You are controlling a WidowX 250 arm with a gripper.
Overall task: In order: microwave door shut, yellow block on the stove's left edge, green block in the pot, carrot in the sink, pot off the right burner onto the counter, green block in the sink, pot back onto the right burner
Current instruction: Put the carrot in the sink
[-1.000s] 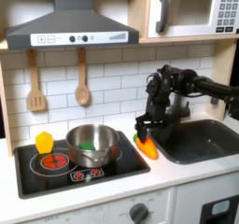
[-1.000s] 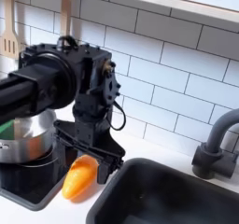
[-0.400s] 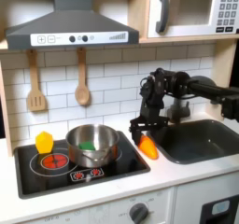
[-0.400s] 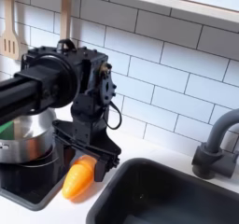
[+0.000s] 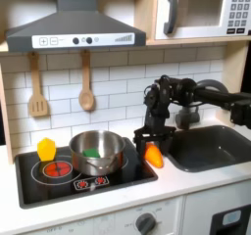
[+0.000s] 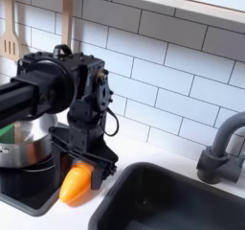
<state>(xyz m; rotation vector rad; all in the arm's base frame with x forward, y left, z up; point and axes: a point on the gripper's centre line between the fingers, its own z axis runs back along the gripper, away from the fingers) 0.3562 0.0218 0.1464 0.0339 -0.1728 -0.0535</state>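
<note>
the pot (image 5: 96,152) sat on the stove (image 5: 59,185), with the green block (image 5: 91,153) inside it and the yellow block (image 5: 46,148) on the stove's far edge from the sink (image 5: 211,147). two wooden utensils (image 5: 61,86) hung on the tiled wall above the stove. the carrot (image 6: 76,182) lay between stove and sink, beside the pot. the black arm reached down, its gripper (image 6: 82,159) directly over the carrot; whether its jaws held the carrot could not be told. since a second before, arm and carrot had shifted slightly toward the stove.
</note>
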